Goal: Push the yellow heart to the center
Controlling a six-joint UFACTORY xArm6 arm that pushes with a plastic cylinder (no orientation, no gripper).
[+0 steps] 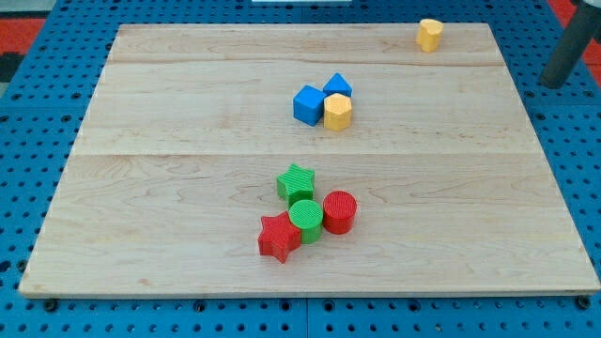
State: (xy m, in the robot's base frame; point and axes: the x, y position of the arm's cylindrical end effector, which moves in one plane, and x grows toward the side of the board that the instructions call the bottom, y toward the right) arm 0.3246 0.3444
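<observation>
The yellow heart (pixel 430 34) sits near the top right corner of the wooden board (pixel 188 188), alone. My tip (pixel 553 83) is at the lower end of the dark rod at the view's right. It shows over the blue pegboard just past the board's right edge, to the right of and below the heart, and well apart from it. It touches no block.
A blue cube (pixel 307 104), a blue pointed block (pixel 337 85) and a yellow hexagon (pixel 337 112) cluster above the board's middle. Below the middle are a green star (pixel 296 182), a green cylinder (pixel 305 219), a red cylinder (pixel 339 211) and a red star (pixel 279 237).
</observation>
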